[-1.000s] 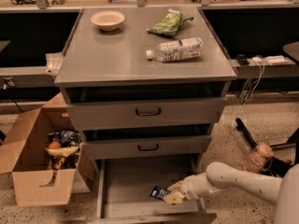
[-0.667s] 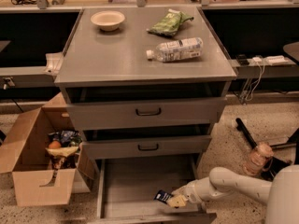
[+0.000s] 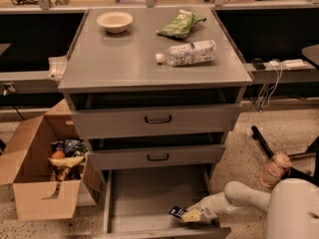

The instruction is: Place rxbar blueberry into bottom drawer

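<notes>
The bottom drawer [image 3: 149,193] is pulled out at the foot of the grey cabinet, its flat floor showing. My gripper [image 3: 187,215] reaches in from the right, low over the drawer's front right part. The rxbar blueberry [image 3: 176,212], a small dark navy wrapper, sticks out from the gripper's left end, just above or on the drawer floor. The white arm [image 3: 239,195] crosses the drawer's right wall.
On the cabinet top lie a pale bowl [image 3: 114,21], a green snack bag [image 3: 180,25] and a clear plastic bottle [image 3: 189,53]. Two shorter drawers with black handles [image 3: 158,119] sit above. An open cardboard box [image 3: 40,178] of items stands at left.
The gripper with the bar has sunk lower and moved toward the drawer's front edge.
</notes>
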`<state>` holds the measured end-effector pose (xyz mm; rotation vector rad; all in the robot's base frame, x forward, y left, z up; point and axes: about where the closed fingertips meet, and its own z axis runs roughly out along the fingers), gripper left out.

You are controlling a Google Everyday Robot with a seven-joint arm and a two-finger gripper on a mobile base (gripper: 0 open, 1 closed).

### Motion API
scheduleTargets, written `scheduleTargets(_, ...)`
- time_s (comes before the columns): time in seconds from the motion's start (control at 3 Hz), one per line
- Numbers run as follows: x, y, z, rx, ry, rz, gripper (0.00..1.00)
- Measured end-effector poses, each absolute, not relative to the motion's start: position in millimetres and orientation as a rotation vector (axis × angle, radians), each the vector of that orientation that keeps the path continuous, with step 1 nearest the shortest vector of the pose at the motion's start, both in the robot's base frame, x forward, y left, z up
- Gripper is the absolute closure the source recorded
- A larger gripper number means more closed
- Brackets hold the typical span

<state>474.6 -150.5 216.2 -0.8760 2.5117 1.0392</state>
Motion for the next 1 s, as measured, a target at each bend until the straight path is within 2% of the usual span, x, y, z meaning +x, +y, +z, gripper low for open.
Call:
scheduleTargets(0.33, 482.4, -152.2, 202.3, -0.860, 2.530, 1.055, 0.62)
scheduleTargets(0.67, 497.4, -145.3, 193.7, -0.883, 2.532, 1.067, 0.31)
scheduleTargets(1.0, 506.5, -140.4, 192.7, -0.903, 2.522, 1.068, 0.08)
